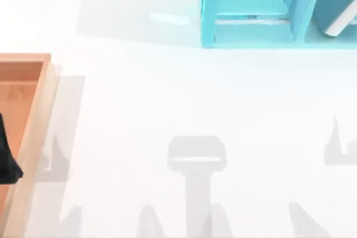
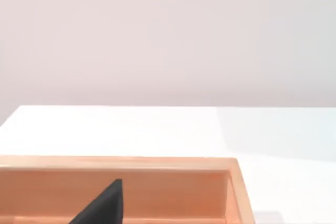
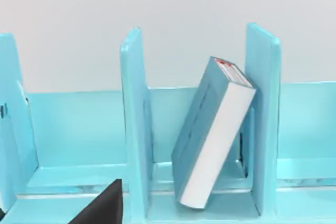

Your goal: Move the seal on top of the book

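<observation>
Teal and still seal-free, the book (image 1: 339, 4) leans in the turquoise shelf (image 1: 251, 32) at the table's far right from above; my left gripper (image 1: 6, 160) sits over the wooden tray (image 1: 39, 132). My left wrist view has that tray (image 2: 157, 192) and a dark finger (image 2: 105, 205), and I cannot tell if my jaws are open. My right wrist view faces the tilted book (image 3: 212, 135) between two shelf walls, so the whole job is left, and I cannot spot the seal yet.

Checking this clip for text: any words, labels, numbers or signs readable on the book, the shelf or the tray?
None can be read.
Book: plain teal cover, white page edges; small red marks on its top end, too small to read.
Shelf: no text.
Tray: no text.
</observation>
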